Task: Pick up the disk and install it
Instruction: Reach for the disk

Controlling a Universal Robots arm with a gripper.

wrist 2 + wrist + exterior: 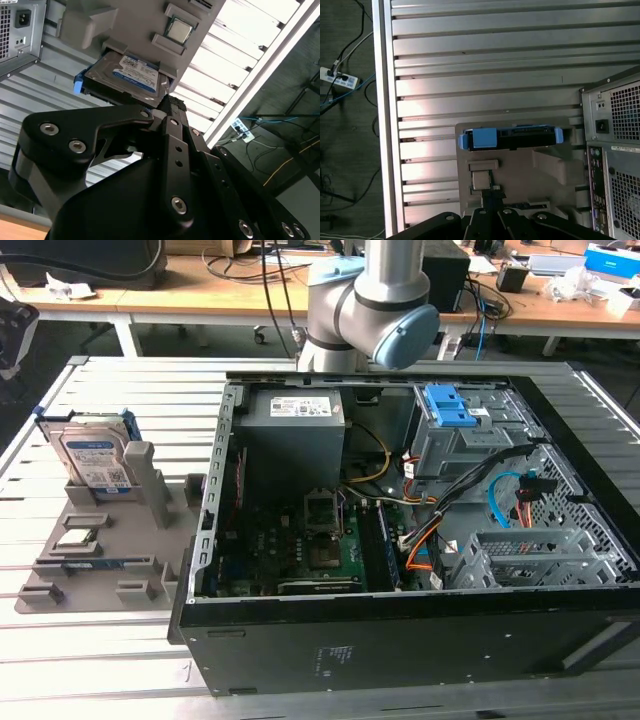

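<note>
Exterior view: flat silver-grey hard disk [95, 458] with a white-and-blue label and blue plastic side rails, upright in a slot of a grey plastic holder [150, 540]. Set on the slatted metal counter [120, 390] at the exterior view's left, beside the open black computer case [400, 640]. Label print too small to read. Grey robot arm [370, 300] cut off at the frame's top.

Second wrist view: disk [132, 75] with label and barcodes facing the camera, one edge hidden behind the black claw [170, 107]. Claw pressed together, not touching the disk.

First wrist view: disk [510, 138] edge-on, a dark strip between blue rail ends, still slotted in the holder [520, 170]. Claw [487, 215] cut off by the frame's edge.
</note>
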